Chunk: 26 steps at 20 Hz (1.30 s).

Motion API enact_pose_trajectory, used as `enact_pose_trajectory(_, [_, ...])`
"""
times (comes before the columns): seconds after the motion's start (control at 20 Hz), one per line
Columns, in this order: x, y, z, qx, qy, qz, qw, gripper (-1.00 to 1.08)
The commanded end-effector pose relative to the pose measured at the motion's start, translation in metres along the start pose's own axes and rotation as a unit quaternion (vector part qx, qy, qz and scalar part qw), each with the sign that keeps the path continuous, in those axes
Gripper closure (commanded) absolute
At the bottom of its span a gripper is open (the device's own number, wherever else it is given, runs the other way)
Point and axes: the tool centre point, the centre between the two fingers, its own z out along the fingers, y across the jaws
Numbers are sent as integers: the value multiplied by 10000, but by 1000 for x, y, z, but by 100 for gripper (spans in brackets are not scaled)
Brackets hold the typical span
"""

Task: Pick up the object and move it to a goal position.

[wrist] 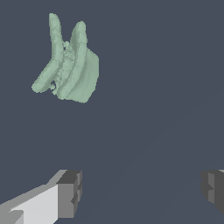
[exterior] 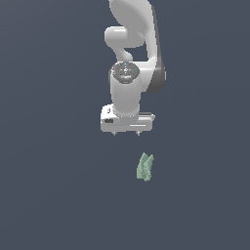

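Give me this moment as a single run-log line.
phase: approach | claw: open, empty | object: pale green lump on the surface, ungrasped, outside the fingers | next: likely align over it, descend

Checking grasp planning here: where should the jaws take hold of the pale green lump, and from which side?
Probably across the narrow middle of the pale green lump, coming straight down from above. It lies elongated, clear of the open gripper, with slim prongs at one end that would likely offer a poorer hold.
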Motion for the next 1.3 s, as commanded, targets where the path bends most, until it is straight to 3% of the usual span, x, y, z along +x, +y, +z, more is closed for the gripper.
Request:
enact_pose_trajectory(0.0, [0,0,0,0,0,0,10000,-92])
enact_pose_trajectory(0.45, [-5,-31,11,-19,-145,-356,9993,-92])
enact_pose_trajectory(0.7, [-4,-31,11,-20,-144,-347,9993,-92])
enact_pose_trajectory(1.25, [26,-41,14,-31,-66,65,10000,-92])
